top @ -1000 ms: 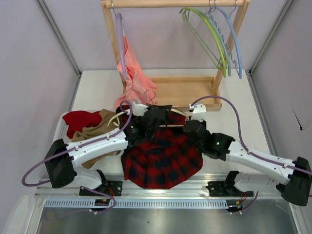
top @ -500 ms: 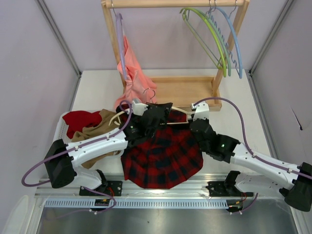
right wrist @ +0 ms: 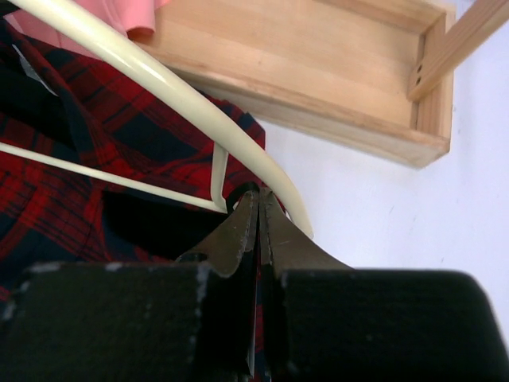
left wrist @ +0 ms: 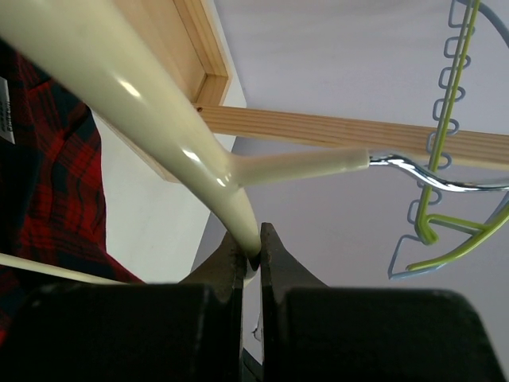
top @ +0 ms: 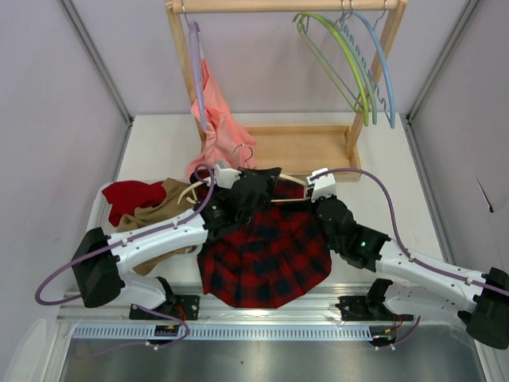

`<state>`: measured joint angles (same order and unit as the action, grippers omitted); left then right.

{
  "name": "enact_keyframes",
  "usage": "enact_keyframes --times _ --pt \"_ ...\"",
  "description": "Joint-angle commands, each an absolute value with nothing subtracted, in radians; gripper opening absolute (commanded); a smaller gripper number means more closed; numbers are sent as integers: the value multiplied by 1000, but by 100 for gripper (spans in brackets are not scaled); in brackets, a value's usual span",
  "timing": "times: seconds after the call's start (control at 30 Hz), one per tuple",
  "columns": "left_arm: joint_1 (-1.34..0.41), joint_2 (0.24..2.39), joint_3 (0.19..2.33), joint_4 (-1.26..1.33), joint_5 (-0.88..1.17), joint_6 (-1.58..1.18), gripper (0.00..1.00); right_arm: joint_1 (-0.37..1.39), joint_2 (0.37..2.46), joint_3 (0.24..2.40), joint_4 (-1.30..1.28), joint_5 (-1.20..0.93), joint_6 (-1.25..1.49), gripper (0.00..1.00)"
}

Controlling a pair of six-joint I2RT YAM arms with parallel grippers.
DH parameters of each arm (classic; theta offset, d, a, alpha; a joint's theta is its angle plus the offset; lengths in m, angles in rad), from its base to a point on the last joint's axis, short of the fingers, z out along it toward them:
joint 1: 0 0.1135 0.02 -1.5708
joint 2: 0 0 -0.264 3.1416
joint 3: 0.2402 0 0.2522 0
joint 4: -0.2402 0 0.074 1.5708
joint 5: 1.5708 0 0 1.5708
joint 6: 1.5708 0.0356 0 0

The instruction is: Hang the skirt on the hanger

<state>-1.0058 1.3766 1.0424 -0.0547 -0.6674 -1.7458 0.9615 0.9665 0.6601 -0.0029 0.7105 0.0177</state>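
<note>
The red and black plaid skirt lies spread on the table at the near middle. The cream hanger lies across its far edge, metal hook pointing at the rack. My left gripper is shut on the hanger just beside its neck, as the left wrist view shows. My right gripper is shut at the skirt's edge just under the hanger's right end, the jaws pressed together with a thin black loop between them.
A wooden rack base stands at the back. On its rail hang a lilac hanger with a salmon-pink garment and green and blue hangers. A tan cloth and a red cloth lie at left.
My right arm has moved only a little: its wrist turned slightly at the hanger's right end. The left arm and the skirt stay put.
</note>
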Motion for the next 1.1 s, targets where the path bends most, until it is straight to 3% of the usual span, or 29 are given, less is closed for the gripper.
enact_keyframes --times 0.0,1.07 --pt "-1020 1336 1040 -6 -574 -1758 0 960 951 655 167 673 -78 0" --pt "-973 1307 1005 -41 -655 -1746 0 1040 919 744 -57 733 -293 0"
